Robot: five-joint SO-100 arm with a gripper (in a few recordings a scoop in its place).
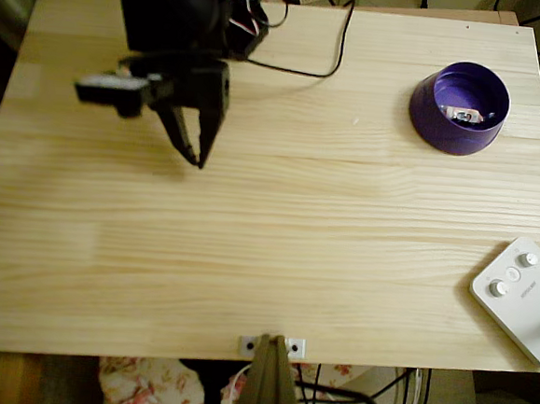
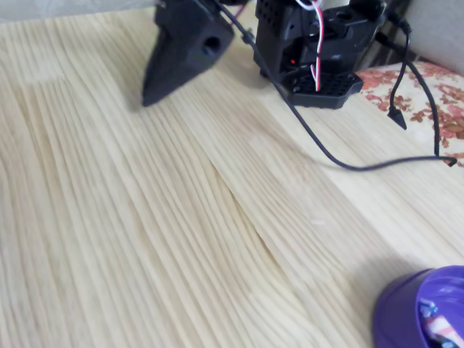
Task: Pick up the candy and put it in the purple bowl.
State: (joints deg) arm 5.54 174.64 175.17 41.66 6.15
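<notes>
The purple bowl stands at the table's far right in the overhead view, and its rim shows at the bottom right corner of the fixed view. The candy lies inside it, a small whitish wrapped sweet with dark marks, also seen in the fixed view. My black gripper hangs over the table's upper left, far from the bowl. Its fingertips meet, shut with nothing between them. In the fixed view the gripper appears as one closed wedge pointing down at the wood.
A white device with round buttons sits at the table's lower right edge. A black cable trails across the back of the table from the arm's base. A clamp grips the front edge.
</notes>
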